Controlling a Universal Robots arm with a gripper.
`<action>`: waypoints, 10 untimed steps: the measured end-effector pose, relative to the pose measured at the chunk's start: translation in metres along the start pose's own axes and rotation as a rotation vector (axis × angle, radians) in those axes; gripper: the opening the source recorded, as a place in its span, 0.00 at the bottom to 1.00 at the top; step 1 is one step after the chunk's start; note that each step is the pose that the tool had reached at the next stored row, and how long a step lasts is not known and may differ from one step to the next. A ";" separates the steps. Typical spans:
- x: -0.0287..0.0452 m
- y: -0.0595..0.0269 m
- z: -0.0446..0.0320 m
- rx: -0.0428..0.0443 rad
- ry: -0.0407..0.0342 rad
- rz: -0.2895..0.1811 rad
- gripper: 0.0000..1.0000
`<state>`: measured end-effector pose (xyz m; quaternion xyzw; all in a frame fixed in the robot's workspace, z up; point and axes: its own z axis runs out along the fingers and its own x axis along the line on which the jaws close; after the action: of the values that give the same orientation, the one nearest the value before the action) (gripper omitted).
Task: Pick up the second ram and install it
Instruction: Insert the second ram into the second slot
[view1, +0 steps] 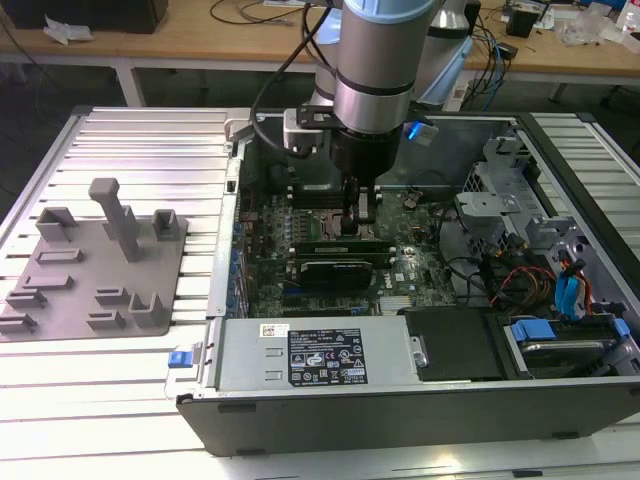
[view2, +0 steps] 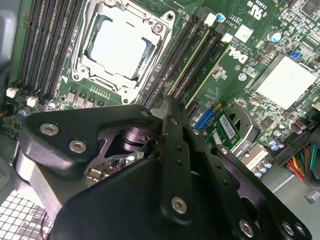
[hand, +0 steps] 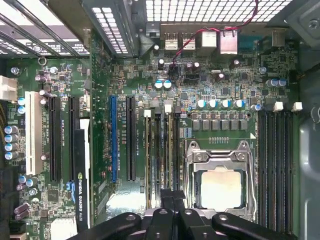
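Note:
The second ram (hand: 170, 150) is a thin green strip standing edge-up in a memory slot beside the CPU socket (hand: 220, 187). In the second wrist view the second ram (view2: 196, 60) runs straight up to my fingertips. My gripper (view1: 358, 222) reaches down into the open computer case onto the motherboard. In both wrist views the gripper (hand: 173, 197) (view2: 169, 102) has its two black fingers drawn together on the strip's upper edge. Another green strip (hand: 150, 155) stands in a slot alongside.
A black graphics card (view1: 335, 270) lies just in front of the slots. The power supply (view1: 320, 355) fills the case's near side. Drive cage and cables (view1: 500, 200) crowd the exterior view's right. A grey plate with upright posts (view1: 75, 270) lies outside the case on that view's left.

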<state>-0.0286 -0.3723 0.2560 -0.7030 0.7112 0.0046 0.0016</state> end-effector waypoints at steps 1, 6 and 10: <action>0.0000 -0.0001 0.0000 0.0000 0.0000 0.000 0.08; 0.0000 -0.0001 0.0000 0.0000 -0.0021 0.000 0.08; 0.0000 -0.0001 0.0000 0.0000 -0.0035 0.000 0.08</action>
<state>-0.0285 -0.3724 0.2560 -0.7030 0.7112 0.0058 0.0028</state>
